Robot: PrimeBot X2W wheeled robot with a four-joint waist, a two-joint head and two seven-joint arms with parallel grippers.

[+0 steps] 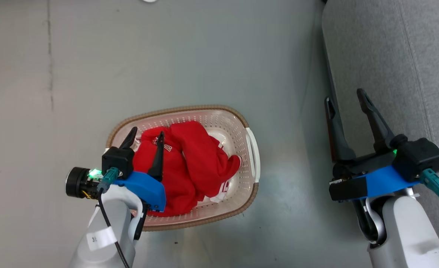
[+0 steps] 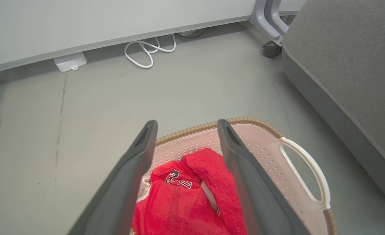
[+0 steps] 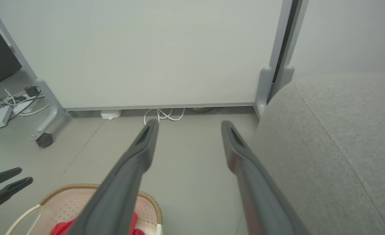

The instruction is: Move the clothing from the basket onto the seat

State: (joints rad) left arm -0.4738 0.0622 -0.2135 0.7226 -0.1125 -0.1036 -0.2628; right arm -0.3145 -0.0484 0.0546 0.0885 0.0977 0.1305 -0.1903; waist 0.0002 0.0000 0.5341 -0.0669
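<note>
Biggest risk imo: the left gripper [image 1: 147, 133] hangs spread wide over the clothing [image 1: 189, 160], and a shallow pinch would grab just one fold and let the rest slide off. A deep one could snag the perforated wall and drag the light basket [image 1: 189, 108] along. Can't really tell if the fingertips touch the cloth yet. The basket sits on the floor, apart from the seat [image 1: 390, 56], holding the whole crumpled red pile with the logo facing up. The right gripper [image 1: 345, 96] is spread too, holding nothing, beside the seat's edge
</note>
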